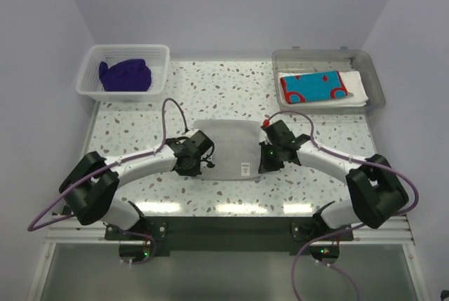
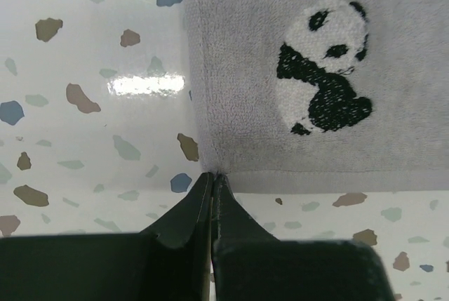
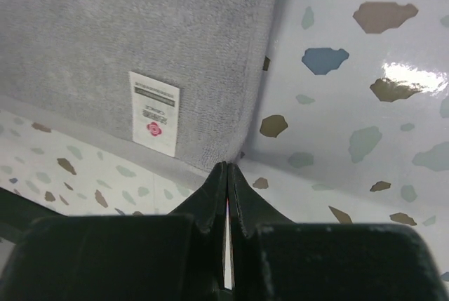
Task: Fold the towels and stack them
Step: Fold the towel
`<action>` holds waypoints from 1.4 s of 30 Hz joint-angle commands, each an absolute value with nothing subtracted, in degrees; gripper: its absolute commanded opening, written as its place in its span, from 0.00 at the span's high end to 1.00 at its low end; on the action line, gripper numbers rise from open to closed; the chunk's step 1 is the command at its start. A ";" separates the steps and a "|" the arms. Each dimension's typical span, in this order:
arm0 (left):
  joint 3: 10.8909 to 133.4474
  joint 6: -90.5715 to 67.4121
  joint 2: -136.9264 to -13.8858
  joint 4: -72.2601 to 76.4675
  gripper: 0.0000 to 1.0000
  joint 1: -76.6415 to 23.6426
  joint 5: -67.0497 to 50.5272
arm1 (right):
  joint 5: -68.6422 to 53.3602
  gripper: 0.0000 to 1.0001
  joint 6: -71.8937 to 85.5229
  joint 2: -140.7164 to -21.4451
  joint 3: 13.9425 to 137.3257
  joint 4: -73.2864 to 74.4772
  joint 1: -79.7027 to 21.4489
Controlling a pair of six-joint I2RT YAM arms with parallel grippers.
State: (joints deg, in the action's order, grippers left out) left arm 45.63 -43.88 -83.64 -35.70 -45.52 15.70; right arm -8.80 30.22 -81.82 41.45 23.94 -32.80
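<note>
A grey towel lies spread in the middle of the table. My left gripper is shut on its near left corner, and my right gripper is shut on its near right corner. In the left wrist view the closed tips pinch the grey towel just below a panda patch. In the right wrist view the closed tips pinch the grey towel by a white label. A dark purple towel lies bunched in the basket. A folded turquoise-and-red towel rests on a white towel in the tray.
The white slatted basket stands at the back left. The clear grey tray stands at the back right. Speckled tabletop separates them. Both arms reach inward from the near edge, with cables looping above them.
</note>
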 commanded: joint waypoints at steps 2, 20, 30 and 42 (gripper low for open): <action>52.03 -43.59 -80.25 -38.58 1.00 -45.53 17.93 | -9.76 1.00 30.50 -78.31 45.62 25.23 -33.57; 41.92 -44.82 -85.08 -32.61 0.90 -44.38 16.79 | -8.00 0.83 29.01 -81.04 40.16 24.25 -33.93; 54.03 -40.80 -78.85 -41.03 0.23 -42.81 21.09 | -4.13 0.52 21.63 -80.23 57.20 29.54 -31.47; 67.58 -24.97 -93.85 -25.94 0.50 -33.58 12.13 | -7.64 0.75 17.05 -102.11 74.26 18.73 -24.09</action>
State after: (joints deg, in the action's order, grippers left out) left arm 65.34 -31.09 -87.83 -31.86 -34.76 15.94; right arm -6.13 18.48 -98.43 71.70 22.13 -25.32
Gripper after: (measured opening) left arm 0.517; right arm 0.258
